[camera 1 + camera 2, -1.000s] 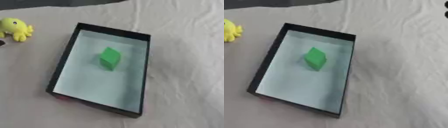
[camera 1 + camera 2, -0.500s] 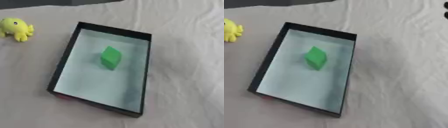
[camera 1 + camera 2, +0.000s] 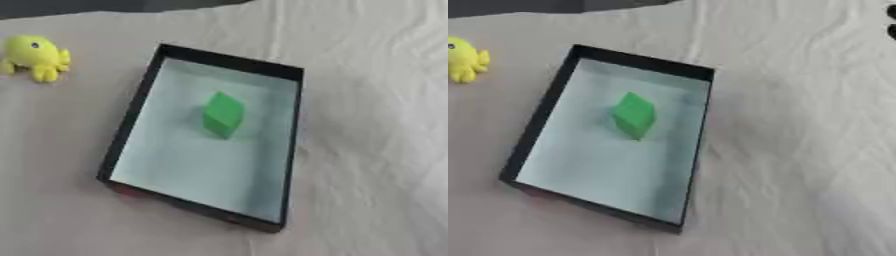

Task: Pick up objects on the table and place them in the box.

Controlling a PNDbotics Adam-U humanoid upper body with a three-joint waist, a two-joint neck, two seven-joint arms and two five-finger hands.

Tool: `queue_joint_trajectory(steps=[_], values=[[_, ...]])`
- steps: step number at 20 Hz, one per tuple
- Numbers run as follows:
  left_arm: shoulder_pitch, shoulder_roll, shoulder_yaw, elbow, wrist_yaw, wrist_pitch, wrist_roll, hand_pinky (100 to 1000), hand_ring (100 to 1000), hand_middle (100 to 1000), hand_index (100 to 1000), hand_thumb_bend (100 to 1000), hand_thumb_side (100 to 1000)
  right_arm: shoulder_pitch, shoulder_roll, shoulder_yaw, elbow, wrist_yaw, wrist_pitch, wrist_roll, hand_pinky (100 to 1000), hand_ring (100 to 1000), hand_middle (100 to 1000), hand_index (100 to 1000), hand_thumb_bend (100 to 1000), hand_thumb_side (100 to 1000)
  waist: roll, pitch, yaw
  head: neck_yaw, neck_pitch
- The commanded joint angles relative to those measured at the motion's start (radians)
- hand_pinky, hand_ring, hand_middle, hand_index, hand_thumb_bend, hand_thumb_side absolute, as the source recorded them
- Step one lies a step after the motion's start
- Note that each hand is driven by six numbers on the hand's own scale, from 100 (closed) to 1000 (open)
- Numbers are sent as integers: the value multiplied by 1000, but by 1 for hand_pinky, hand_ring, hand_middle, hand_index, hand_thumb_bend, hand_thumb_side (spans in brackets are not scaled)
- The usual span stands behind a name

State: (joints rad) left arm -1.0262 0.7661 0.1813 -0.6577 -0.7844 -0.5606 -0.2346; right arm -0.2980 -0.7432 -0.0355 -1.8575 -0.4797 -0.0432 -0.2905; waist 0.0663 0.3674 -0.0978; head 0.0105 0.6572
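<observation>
A black box [image 3: 137, 117] with a pale inside lies askew in the middle of the cloth-covered table. A green block [image 3: 222, 114] lies inside it, towards the far end. A yellow toy [image 3: 35, 56] with short legs sits on the cloth at the far left, apart from the box. Only dark tips of my right hand [image 3: 891, 22] show at the upper right edge of the right eye view, far from both things. My left hand shows in neither view.
Wrinkled beige cloth [image 3: 376, 150] covers the table on all sides of the box. A dark strip [image 3: 87, 6] runs along the table's far edge.
A small dark shape at the left edge of the left eye view is gone. The box, the block and the toy have stayed put.
</observation>
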Motion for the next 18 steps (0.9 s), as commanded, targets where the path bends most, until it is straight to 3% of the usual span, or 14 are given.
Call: queue_joint_trajectory(steps=[1,4,14,18], values=[[-6,64,-7,-3,14,-20,-49,801,743,763,853,413,207,0,-33,-12,-5,-2,-5,-2,1000,955,986,871,100,545,1,-36,3,42,-2],[-4,96,-10,-6,36,-64,-106,810,762,779,873,516,252,7,-39,-16,-6,-1,-7,-6,1000,955,986,871,100,545,7,-41,10,76,-8],[-10,116,-17,-27,107,-131,-119,806,759,777,864,555,264,12,-41,-19,-3,4,-8,-8,1000,956,987,871,100,552,12,-33,6,152,-32],[-25,99,-18,-26,127,-128,-128,797,752,770,857,581,261,9,-36,-17,0,10,-6,-7,1000,956,987,871,100,558,13,-23,-2,153,-40]])
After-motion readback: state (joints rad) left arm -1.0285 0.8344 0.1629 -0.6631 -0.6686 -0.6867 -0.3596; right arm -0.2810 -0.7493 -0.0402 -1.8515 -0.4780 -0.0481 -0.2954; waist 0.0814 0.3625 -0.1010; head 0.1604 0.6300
